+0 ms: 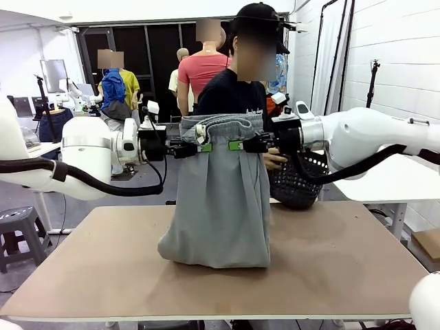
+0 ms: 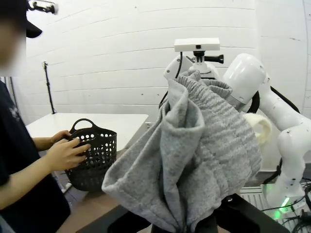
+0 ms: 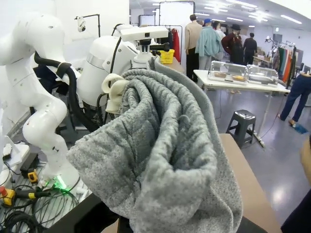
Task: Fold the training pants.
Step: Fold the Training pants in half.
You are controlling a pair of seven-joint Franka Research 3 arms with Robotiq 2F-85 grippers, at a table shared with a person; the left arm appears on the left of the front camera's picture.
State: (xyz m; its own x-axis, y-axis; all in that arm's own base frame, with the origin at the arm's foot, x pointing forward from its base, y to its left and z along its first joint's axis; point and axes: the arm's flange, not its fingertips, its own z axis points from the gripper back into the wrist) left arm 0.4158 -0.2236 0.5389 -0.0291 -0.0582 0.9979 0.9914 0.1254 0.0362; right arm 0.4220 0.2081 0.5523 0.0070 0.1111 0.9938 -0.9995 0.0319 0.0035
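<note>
The tabletop point(image 1: 344, 268) is a wide brown board, bare across most of its surface. Over its middle hang the training pants point(image 1: 221, 199), light grey and soft, held up by the gathered waistband so that the body of the cloth drops straight down; the lower end rests bunched on the tabletop. In both wrist views the grey fabric bulges in thick folds close to the camera, hiding the fingers behind it.

The two white arms come in level from either side at waistband height. The left end effector point(image 1: 196, 147) is closed on the left part of the waistband, a green pad showing against the cloth. The right end effector point(image 1: 246, 145) is closed on the right part of the waistband, just beside the other one, its green pad also showing.

Behind the pants stands a person in a dark shirt at the far edge. The person's hand point(image 2: 68, 153) grips a black mesh basket point(image 2: 92, 155) by its rim, the basket tilted in the air just right of the pants; what it holds cannot be made out.
</note>
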